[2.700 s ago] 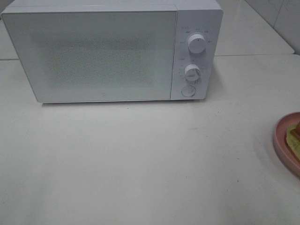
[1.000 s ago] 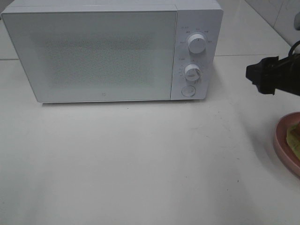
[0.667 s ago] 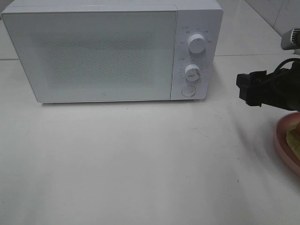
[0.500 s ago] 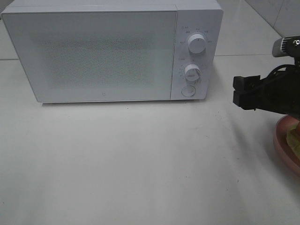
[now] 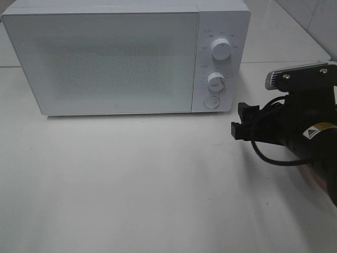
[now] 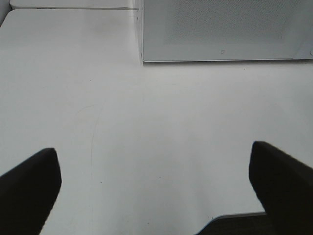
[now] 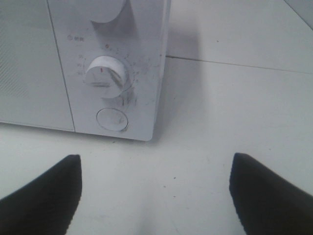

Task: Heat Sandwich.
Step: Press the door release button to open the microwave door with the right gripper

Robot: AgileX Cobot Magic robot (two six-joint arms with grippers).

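Note:
The sandwich is hidden: my right arm (image 5: 303, 132) covers the table's right edge in the high view. My right gripper (image 5: 238, 121) is open and empty, a little above the table, pointing left toward the white microwave's (image 5: 116, 63) control panel. In the right wrist view its fingers (image 7: 44, 191) frame the lower knob (image 7: 105, 78) and the round button (image 7: 112, 119). My left gripper (image 6: 156, 188) is open and empty over bare table in front of the microwave (image 6: 225, 29); the high view does not show it.
The microwave's door is shut. Its panel carries an upper knob (image 5: 221, 48), a lower knob (image 5: 216, 81) and a round button (image 5: 211, 103). A white tabletop (image 5: 131, 179) spreads in front of the microwave.
My right arm has come in from the right and moved left and down toward the microwave's panel. It now covers the pink plate and the sandwich that showed earlier.

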